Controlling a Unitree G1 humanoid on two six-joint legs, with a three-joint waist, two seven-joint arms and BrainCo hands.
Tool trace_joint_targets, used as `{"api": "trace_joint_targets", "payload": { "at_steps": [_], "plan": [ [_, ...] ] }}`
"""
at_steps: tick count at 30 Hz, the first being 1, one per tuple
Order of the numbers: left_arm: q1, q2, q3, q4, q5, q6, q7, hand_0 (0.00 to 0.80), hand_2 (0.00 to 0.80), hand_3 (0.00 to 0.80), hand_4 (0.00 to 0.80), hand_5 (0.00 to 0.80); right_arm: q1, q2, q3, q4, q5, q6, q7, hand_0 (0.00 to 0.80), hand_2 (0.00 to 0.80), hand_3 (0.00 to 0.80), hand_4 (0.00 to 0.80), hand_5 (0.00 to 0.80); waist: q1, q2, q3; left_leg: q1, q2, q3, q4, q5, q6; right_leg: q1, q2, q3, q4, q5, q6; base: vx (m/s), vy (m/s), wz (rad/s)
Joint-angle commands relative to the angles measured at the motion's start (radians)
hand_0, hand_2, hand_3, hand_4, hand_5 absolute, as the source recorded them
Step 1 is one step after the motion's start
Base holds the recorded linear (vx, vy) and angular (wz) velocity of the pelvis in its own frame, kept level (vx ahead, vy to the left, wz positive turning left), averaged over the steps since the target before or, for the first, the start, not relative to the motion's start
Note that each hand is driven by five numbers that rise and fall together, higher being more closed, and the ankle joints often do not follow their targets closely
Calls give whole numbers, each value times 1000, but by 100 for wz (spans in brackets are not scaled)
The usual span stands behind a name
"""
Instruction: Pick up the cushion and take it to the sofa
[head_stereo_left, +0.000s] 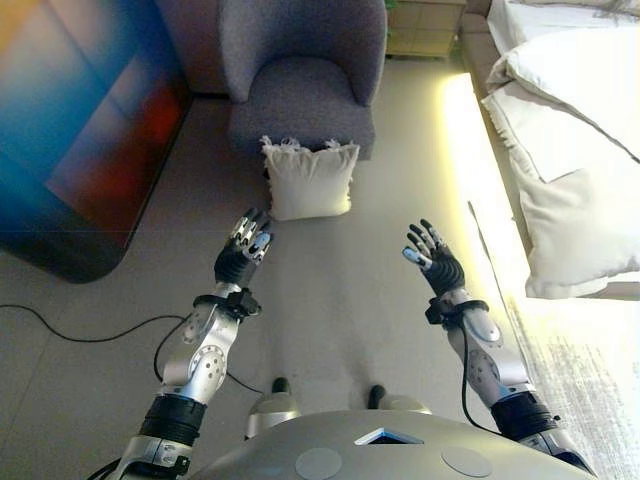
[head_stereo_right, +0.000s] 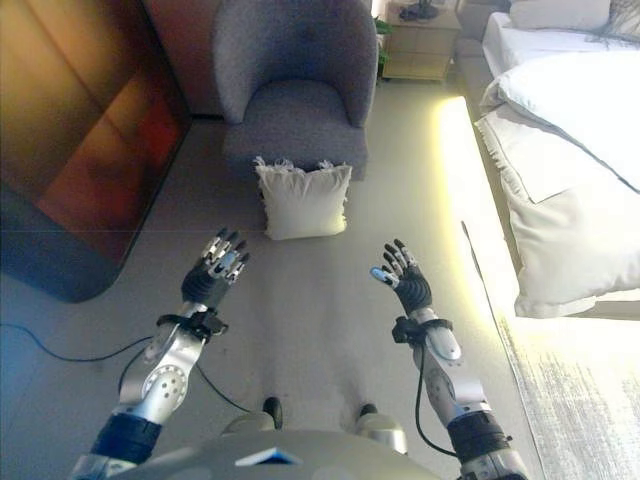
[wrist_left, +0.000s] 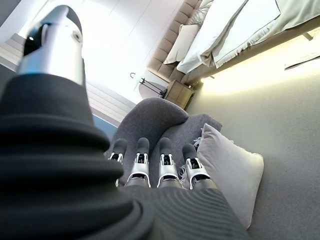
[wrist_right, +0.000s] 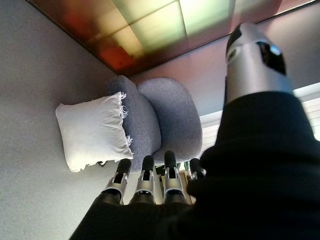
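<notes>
Both hands, left hand (head_stereo_left: 243, 252) and right hand (head_stereo_left: 435, 259), hover spread and empty. White cushion (head_stereo_left: 310, 178) leans on the floor against the grey armchair (head_stereo_left: 303, 70); I'd approach, then clamp its sides evenly.

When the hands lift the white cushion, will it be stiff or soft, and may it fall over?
The cushion looks plump with fringed corners, so it is probably soft, light and will dent when squeezed. It stands on edge against the armchair, so a push may well tip it flat.
</notes>
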Motion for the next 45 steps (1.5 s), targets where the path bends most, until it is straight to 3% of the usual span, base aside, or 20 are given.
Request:
{"api": "trace_joint_targets", "payload": {
  "at_steps": [1, 11, 15, 38, 41, 45],
  "plan": [
    [-54, 22, 20, 0, 5, -60, -6, 0, 0, 0, 0, 0, -58, 11, -23, -16, 21, -69, 8, 0, 0, 0, 0, 0, -5, -11, 14, 1, -11, 37, 6, -59, 24, -36, -11, -15, 2, 23, 39, 0, 0, 0],
    [-57, 25, 5, 0, 15, -79, -12, 0, 0, 0, 0, 0, -50, 28, -2, -27, 55, -79, 5, 0, 0, 0, 0, 0, -3, -10, 18, -2, -11, 34, 6, -58, 23, -35, -12, -17, 2, 22, 39, 0, 0, 0],
    [-61, 23, -2, -9, 12, -81, -8, 0, 0, 0, 0, 0, -58, 19, 9, -39, -7, -105, -34, 0, 0, 0, 0, 0, -2, -7, 21, -4, -10, 33, 6, -57, 22, -38, -11, -17, 3, 20, 38, 0, 0, 0],
    [-21, 34, -1, -9, 46, -78, -11, 0, 0, 0, 0, 0, -34, 28, 8, -39, 33, -89, -14, 0, 0, 0, 0, 0, 3, -6, 28, -3, -18, 37, 6, -60, 25, -37, -23, -30, 2, 23, 45, 0, 0, 0],
    [-26, 21, 2, -3, -75, -25, -105, 0, 0, 0, 0, 0, -33, 49, 6, -49, 174, -78, 53, 0, 0, 0, 0, 0, 1, -8, 29, -2, -21, 44, 6, -62, 27, -35, -27, -35, 2, 26, 48, 0, 0, 0],
    [-34, 6, -20, -1, -102, -48, -107, 0, 0, 0, 0, 0, -38, 64, 16, -44, 172, -92, 55, 0, 0, 0, 0, 0, -3, -7, 31, -1, -23, 45, 6, -65, 28, -38, -27, -30, 3, 28, 50, 0, 0, 0]
  ]
}}
